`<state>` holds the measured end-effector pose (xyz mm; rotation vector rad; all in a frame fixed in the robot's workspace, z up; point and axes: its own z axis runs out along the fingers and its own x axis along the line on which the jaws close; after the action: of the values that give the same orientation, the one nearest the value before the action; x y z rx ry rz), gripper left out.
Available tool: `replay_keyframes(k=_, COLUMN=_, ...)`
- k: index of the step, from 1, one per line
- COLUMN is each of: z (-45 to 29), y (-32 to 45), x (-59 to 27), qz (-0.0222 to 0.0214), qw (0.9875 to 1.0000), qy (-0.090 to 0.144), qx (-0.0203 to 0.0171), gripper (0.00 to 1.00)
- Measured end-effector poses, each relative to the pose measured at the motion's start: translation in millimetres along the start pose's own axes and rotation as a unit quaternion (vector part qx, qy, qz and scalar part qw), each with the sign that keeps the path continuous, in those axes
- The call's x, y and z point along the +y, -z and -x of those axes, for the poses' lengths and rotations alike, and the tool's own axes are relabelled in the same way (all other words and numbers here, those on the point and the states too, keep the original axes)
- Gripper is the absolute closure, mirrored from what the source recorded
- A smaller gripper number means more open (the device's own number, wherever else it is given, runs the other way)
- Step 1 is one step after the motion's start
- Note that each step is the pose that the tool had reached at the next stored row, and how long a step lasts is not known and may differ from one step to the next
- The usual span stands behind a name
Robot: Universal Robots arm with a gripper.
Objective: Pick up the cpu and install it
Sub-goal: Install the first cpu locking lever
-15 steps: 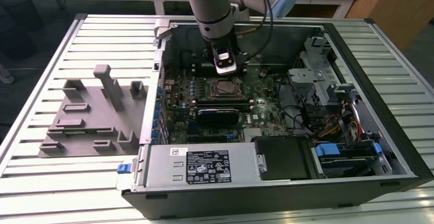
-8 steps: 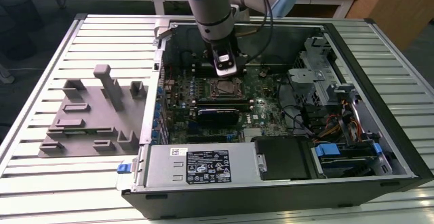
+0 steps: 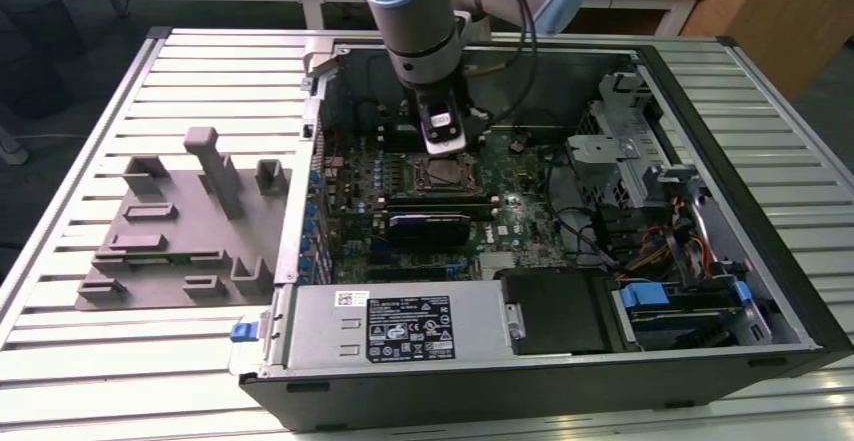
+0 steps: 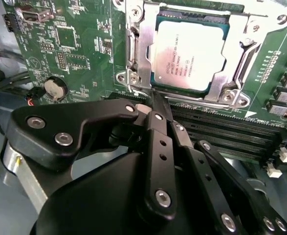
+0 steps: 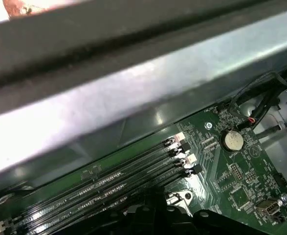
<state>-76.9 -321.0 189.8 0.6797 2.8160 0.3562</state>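
Cpu (image 4: 189,55) sits flat in the mobo socket frame (image 4: 138,49), mid case (image 3: 747,261) in the exterior view. Gripper (image 4: 155,105) clenched, fingers together, holding nothing, tip just beside the socket edge, above the RAM slots (image 4: 221,129).

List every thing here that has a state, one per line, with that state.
cpu: seated flat in its socket, held by nothing.
socket frame: down around the chip.
claw: shut, empty, just beside the socket.
computer case: lying on its side, side panel off.
memory slots: empty.
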Motion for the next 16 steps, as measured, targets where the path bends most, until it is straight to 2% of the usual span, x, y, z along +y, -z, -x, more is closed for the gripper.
replay_keyframes(k=2, z=0.9, y=0.4, x=-1.7, qz=0.0055, qw=1.0, qy=-0.002, qx=0.0027, gripper=0.89)
replay_keyframes(k=7, z=4.0, y=1.4, x=-7.5, qz=0.01, qw=0.9999, qy=-0.003, qx=0.0048, gripper=0.89)
replay_keyframes(k=12, z=6.7, y=2.2, x=-12.6, qz=0.0212, qw=0.9997, qy=-0.007, qx=0.0101, gripper=0.89)
replay_keyframes(k=16, z=6.8, y=2.7, x=-12.6, qz=0.0229, qw=0.9997, qy=-0.007, qx=0.011, gripper=0.89)
